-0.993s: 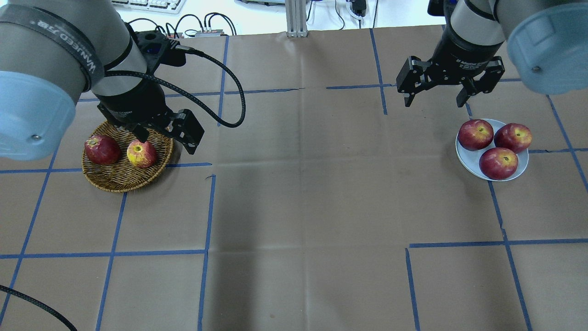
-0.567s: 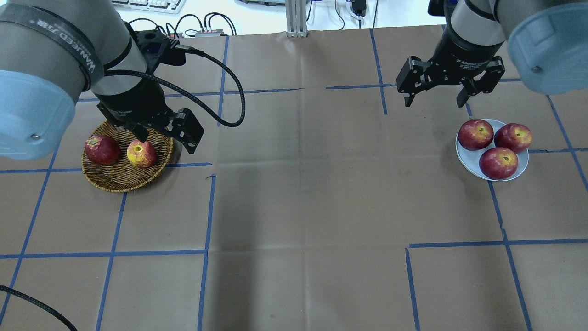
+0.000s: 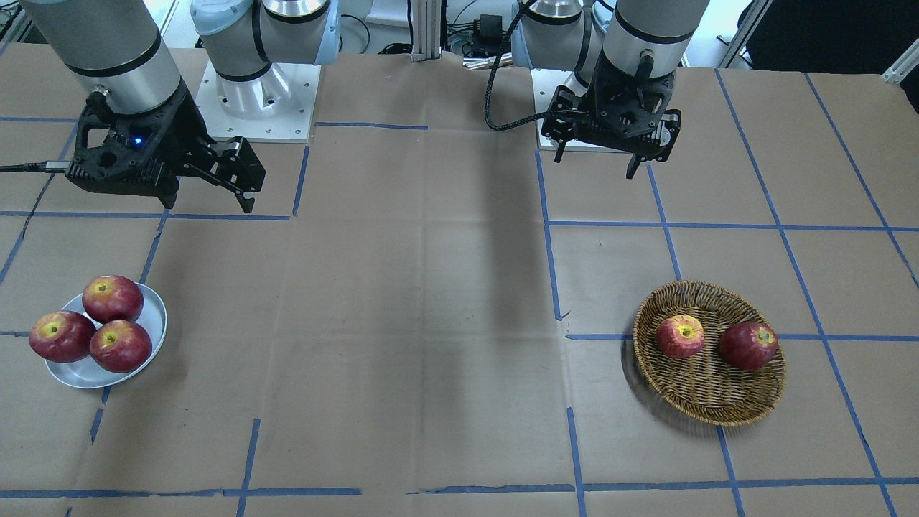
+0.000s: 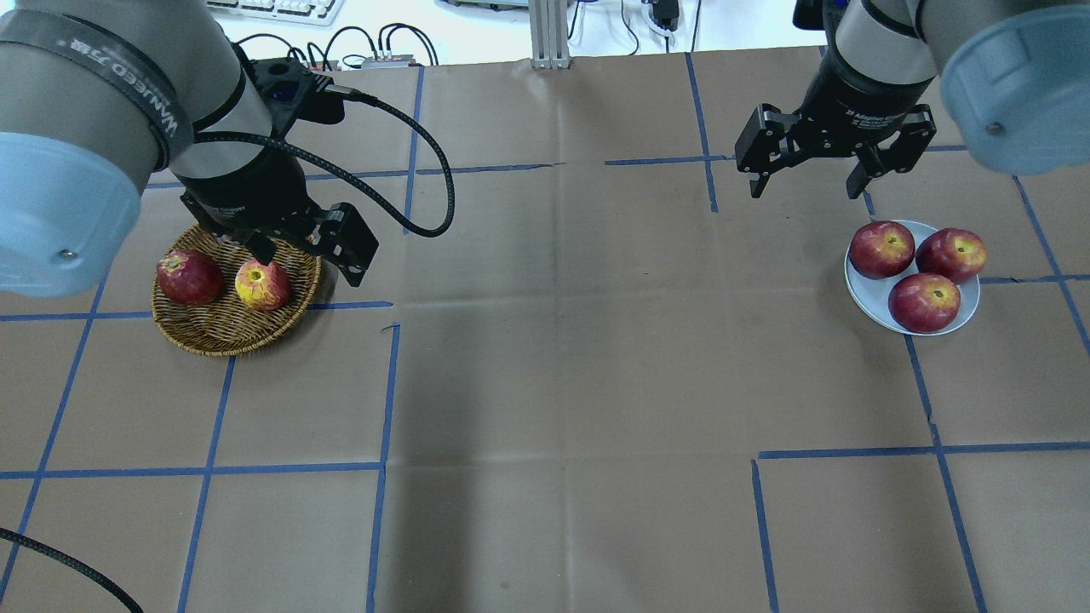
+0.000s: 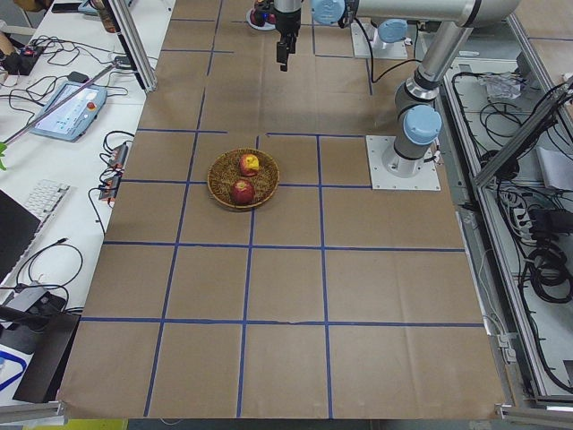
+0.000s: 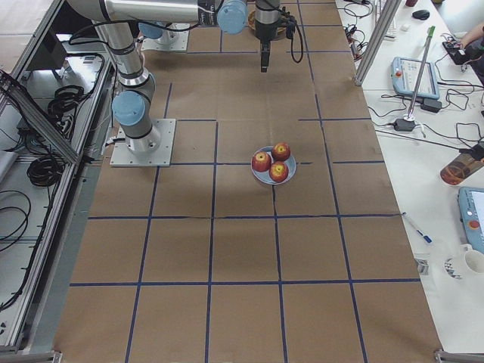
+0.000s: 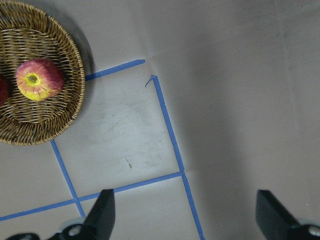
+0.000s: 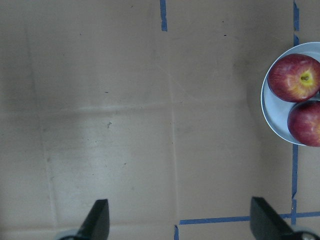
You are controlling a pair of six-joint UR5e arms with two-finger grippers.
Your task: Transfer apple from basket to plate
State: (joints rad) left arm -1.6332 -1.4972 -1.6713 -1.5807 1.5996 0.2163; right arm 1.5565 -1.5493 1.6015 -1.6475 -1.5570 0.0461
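Basket [image 4: 217,330]: apple [image 4: 262,285], dark apple [image 4: 189,277] beside it. Plate [image 4: 863,295], far from basket: three red apples [image 4: 924,302]. Left tool [image 4: 306,262], right tool [image 4: 804,189] both released.

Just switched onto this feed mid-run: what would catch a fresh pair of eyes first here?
Red fruit against the brown paper: three dark red apples crowd the plate on the robot's right, while the basket on its left holds the streaky apple and one darker apple. Both arms hang raised with fingers open and empty, the left gripper near the basket, the right gripper near the plate.
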